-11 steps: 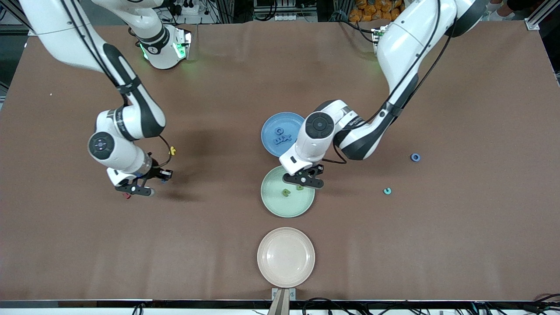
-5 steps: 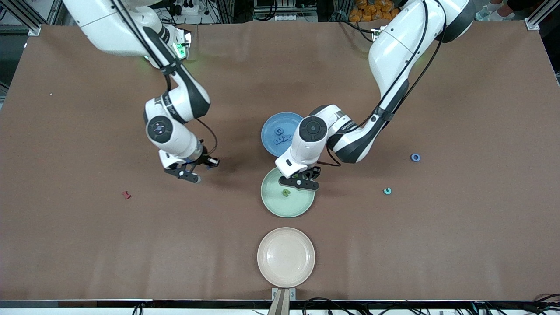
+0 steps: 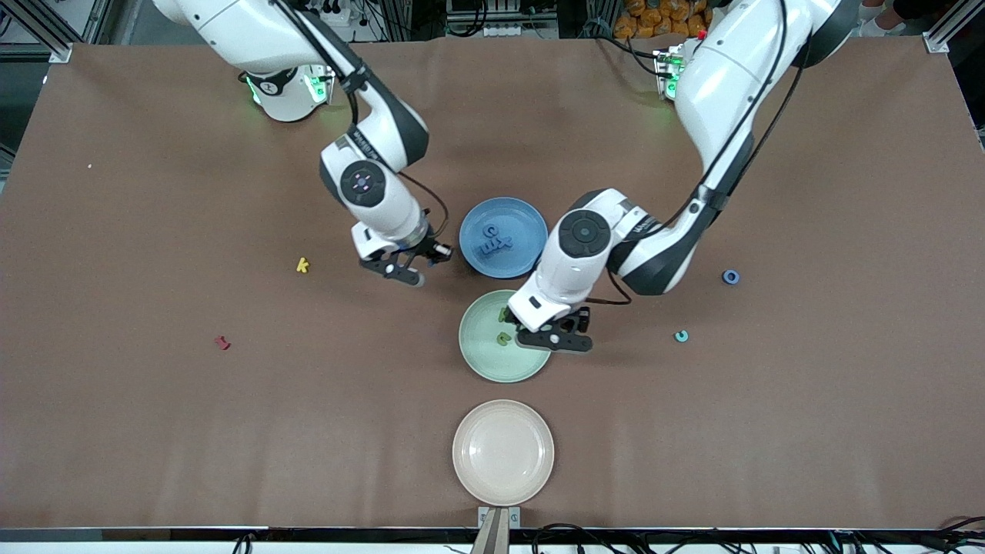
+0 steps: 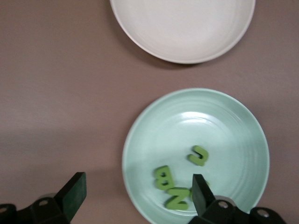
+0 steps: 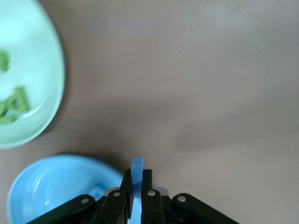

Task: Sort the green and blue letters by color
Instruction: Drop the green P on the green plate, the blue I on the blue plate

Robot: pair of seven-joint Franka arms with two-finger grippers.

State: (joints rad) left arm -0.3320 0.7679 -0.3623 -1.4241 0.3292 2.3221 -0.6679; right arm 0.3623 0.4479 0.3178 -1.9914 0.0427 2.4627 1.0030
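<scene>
The right gripper (image 3: 406,271) pinches a blue letter (image 5: 137,179) beside the blue plate (image 3: 523,261), while the left gripper (image 3: 555,336) hangs spread over the green plate (image 3: 485,362).

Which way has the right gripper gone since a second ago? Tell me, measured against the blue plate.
Yes. The right gripper, shut on a blue letter, has travelled from the table's right-arm end toward the blue plate and is now beside its rim.

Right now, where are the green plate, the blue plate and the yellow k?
green plate (image 4: 154,126), left wrist view, bare inner wall.
blue plate (image 3: 514,217), front view, bare inner surface.
yellow k (image 3: 302,265), front view, its middle.
</scene>
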